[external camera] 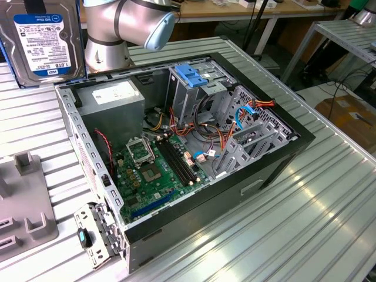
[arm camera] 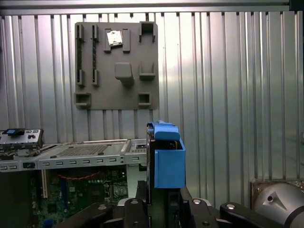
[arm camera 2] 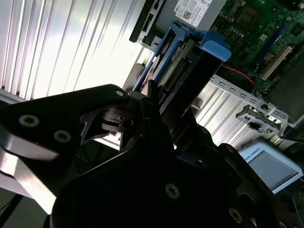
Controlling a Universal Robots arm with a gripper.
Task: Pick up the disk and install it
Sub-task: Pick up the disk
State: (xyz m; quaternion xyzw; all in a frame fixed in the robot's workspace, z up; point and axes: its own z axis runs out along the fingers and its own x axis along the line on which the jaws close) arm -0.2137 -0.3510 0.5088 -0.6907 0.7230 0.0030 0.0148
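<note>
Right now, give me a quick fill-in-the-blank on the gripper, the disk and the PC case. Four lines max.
1. The gripper is shut on the ____.
2. The disk's plastic side rails are ____ in colour.
3. The motherboard in the open case is ____ in colour.
4. The grey power-supply box sits ____ the case.

Missing words: disk; blue; green; inside.

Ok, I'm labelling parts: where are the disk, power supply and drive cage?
disk [external camera: 41, 47]: exterior view, on its white label.
power supply [external camera: 114, 93]: exterior view, on its white sticker.
drive cage [external camera: 191, 75]: exterior view, on its blue top.
</note>
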